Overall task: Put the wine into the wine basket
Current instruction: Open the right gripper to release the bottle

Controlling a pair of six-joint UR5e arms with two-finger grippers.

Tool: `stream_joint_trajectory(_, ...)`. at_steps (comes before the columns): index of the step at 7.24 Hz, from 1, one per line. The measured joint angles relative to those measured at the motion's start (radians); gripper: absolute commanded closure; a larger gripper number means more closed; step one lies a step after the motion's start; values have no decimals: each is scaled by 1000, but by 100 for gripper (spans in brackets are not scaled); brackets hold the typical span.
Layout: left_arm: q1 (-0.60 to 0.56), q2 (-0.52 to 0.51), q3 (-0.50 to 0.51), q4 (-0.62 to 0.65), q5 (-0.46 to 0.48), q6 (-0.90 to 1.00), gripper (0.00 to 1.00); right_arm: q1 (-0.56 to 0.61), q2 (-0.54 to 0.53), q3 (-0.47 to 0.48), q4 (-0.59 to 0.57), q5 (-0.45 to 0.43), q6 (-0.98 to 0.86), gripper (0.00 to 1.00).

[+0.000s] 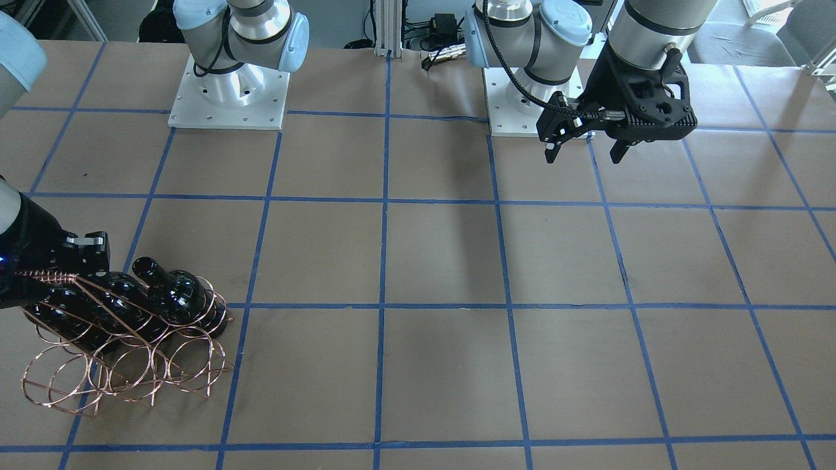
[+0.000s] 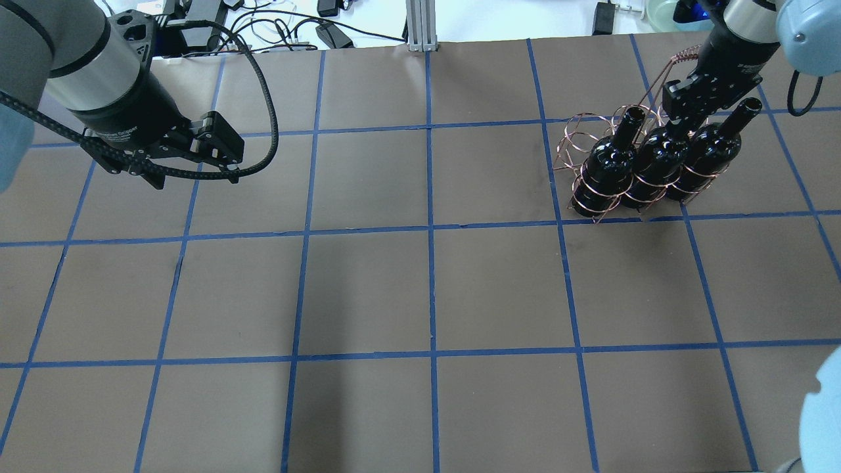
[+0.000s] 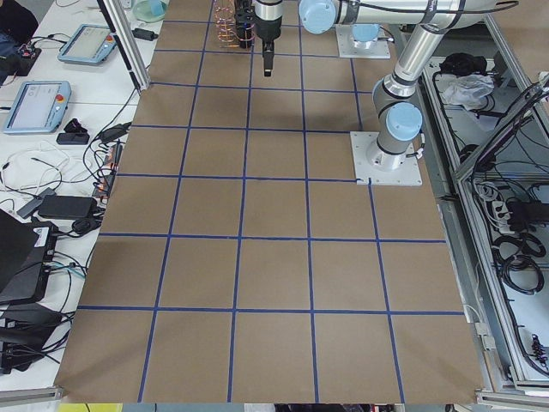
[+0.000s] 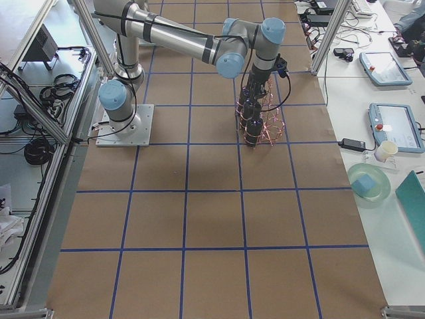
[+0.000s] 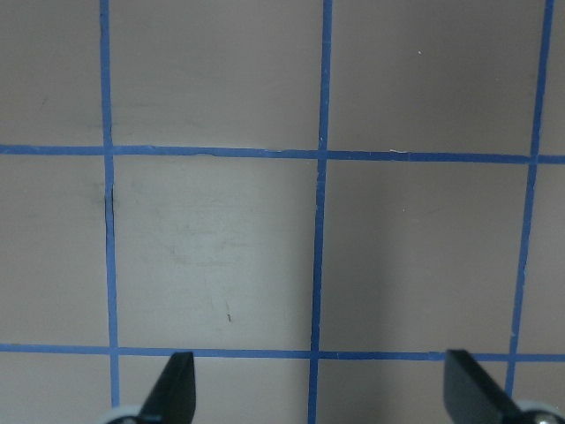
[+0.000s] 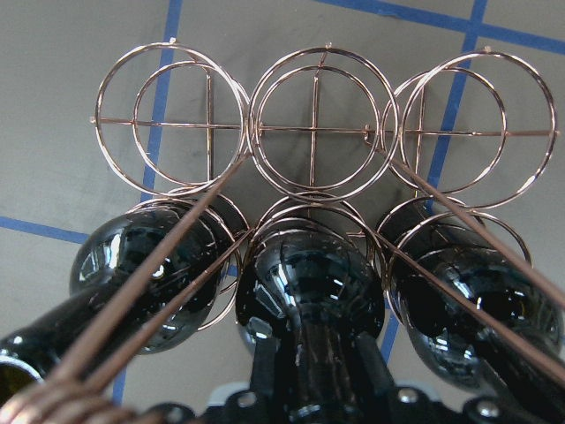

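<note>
- The right end effector (image 2: 683, 117) is clenched on the neck of the wine (image 2: 657, 161), with a finger pressed to either side in the right wrist view.
- The wine stands neck up in the middle ring of the basket (image 1: 124, 365), in the row on the robot's side.
- Two more dark bottles flank it in the same row, one at the ring to its left (image 2: 608, 167) and one to its right (image 2: 709, 151) as the overhead camera sees them.
- The basket sits on the table (image 2: 368, 289), far out on the robot's right.
- Its twisted handle (image 2: 686, 54) rises just beside the right wrist.
- The left end effector (image 1: 584, 151) hangs released over the table near its own base, fingers spread, well apart from the basket.
</note>
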Motion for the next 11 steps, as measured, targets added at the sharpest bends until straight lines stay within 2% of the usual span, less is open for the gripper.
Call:
stream_joint_trajectory(1,2,-1,-1,-3,4,2,0,0,-4,-1,-6,-2,5,6)
stream_joint_trajectory(2,5,-1,-1,-6,6,4,0,0,-10,-7,-8,-3,9,0)
stream_joint_trajectory(5,7,-5,0,-3,4,5,0,3,-54,-52,21,-1,18,0)
stream_joint_trajectory(7,7,-5,0,-15,5,5,0,43,-110,-104,116,5,109,0)
stream_joint_trajectory(10,7,-4,0,-45,5,4,0,245,-174,-110,187,-13,397,0)
stream_joint_trajectory(11,8,-4,0,-46,6,5,0,279,-177,-103,193,-21,431,0)
